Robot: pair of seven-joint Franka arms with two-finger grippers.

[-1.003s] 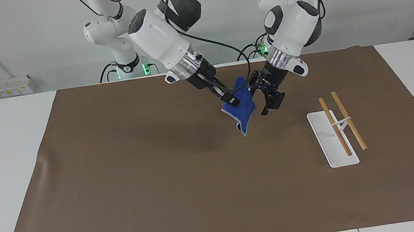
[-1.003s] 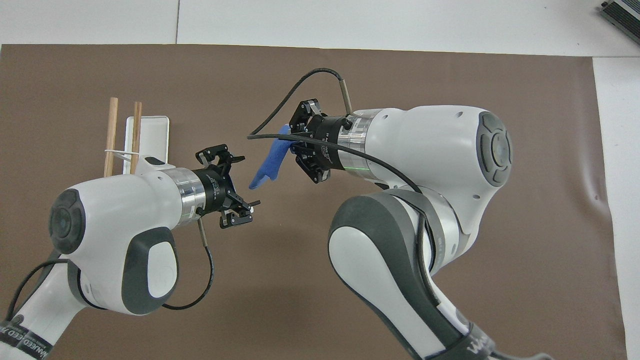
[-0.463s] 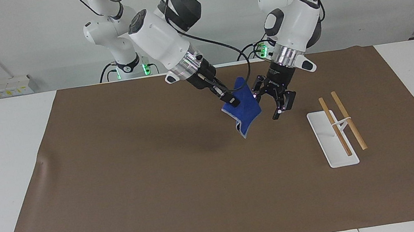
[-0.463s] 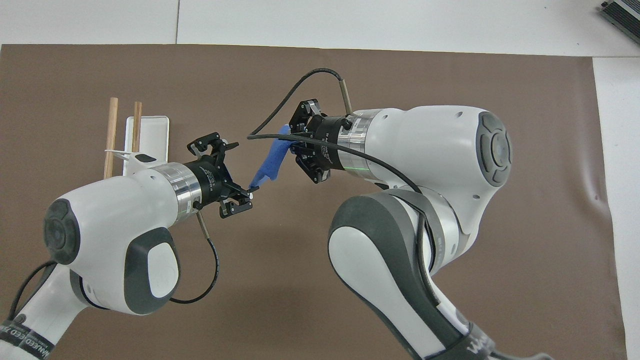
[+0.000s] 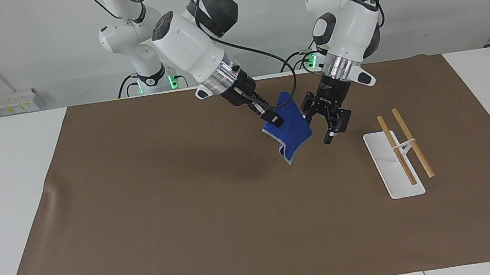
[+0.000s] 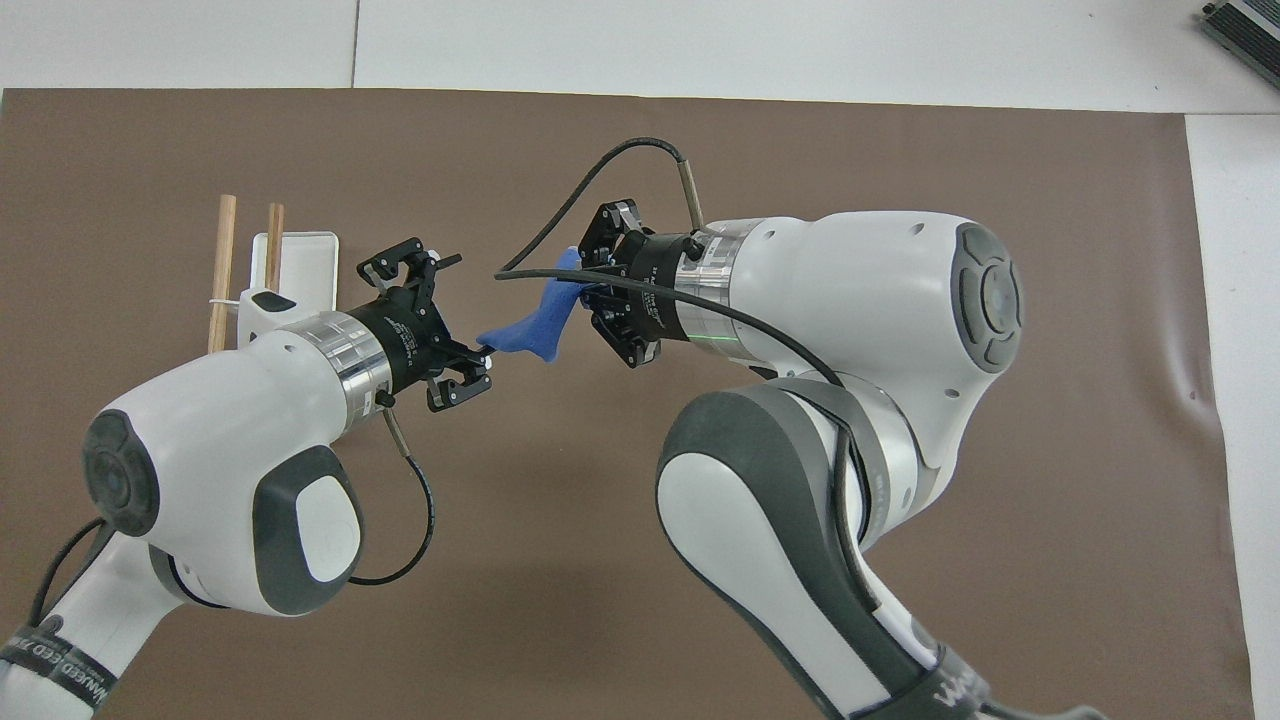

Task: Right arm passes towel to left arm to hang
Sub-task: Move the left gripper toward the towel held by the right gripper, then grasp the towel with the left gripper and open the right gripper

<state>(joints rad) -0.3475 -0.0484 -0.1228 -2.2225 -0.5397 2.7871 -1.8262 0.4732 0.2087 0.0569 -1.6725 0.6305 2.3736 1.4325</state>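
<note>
Our right gripper has its fingers clamped on the upper part of the towel, holding it in the air above the brown mat, well short of the rack. Our left gripper, rack-side of the towel, has its fingers spread apart, one touching the towel's free corner. To hand over well, we judge the left fingers should straddle that corner and close firmly before the right lets go. The towel hangs folded, its long axis sloping downward from the right gripper, its lower corner drawn toward the rack.
</note>
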